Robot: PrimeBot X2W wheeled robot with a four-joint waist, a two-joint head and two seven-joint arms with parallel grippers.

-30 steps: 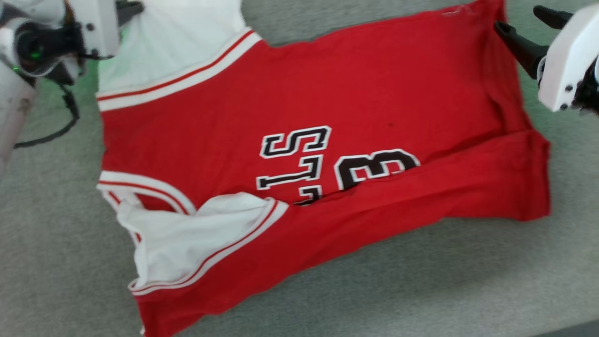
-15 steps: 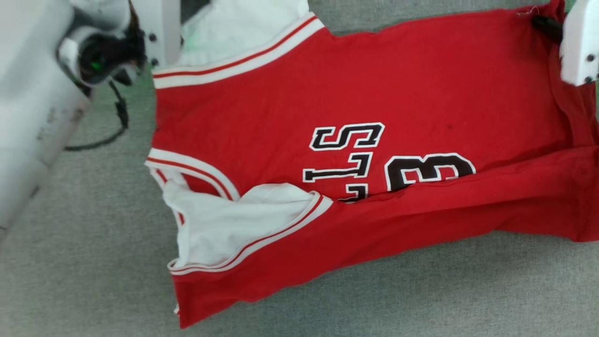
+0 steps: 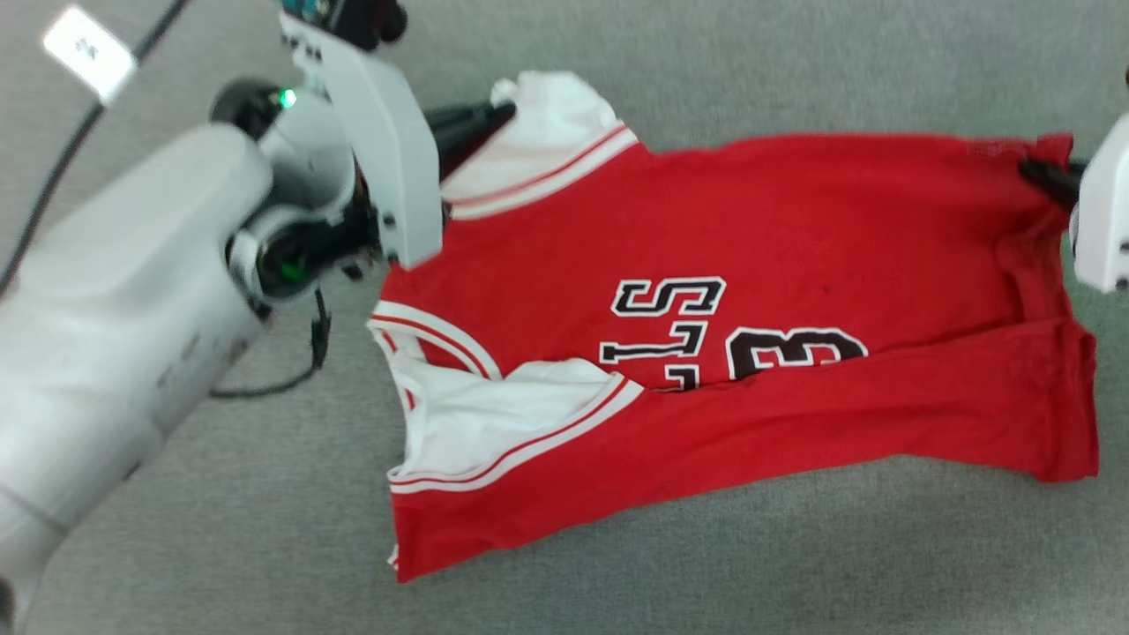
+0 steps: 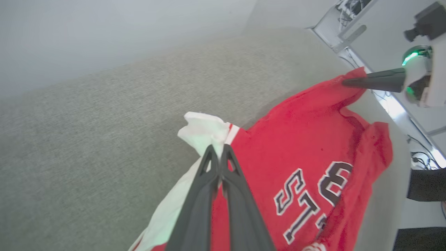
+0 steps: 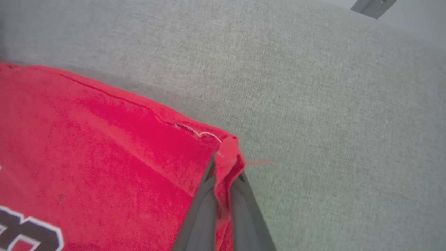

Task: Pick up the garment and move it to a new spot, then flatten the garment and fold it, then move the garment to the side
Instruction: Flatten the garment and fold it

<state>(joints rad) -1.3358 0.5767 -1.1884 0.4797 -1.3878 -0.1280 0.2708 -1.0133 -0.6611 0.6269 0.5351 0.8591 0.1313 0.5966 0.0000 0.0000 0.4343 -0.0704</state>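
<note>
While the shirt [image 3: 706,265] lies spread across the gray surface [image 3: 794,547], chest up and collar end to the robot's left, both grippers grip its far edge. The left gripper [image 3: 503,113] is closed tight on the white sleeve [image 3: 564,123] at the far left corner, with the cloth bunched at its tips. The right gripper [image 3: 1036,172] is pinched on the red hem corner [image 5: 228,148], and a tuck of fabric stands up between its fingers. Both corners look raised a little, with shadow under the edge, while the rest rests flat.

The near side [image 3: 882,423] is already turned over onto the chest, covering the lower part of the black lettering [image 3: 670,326]. So this looks like the folding step, with one long fold laid and the second being set up.

The next move probably calls for carrying both corners together toward the robot, at the same height and pace, so the far edge stays taut and lands straight over the near fold. The sleeve is loose and may flop or slip out, leaving a crooked edge. The thin pinch at the hem could also pull free if the arms spread apart.
</note>
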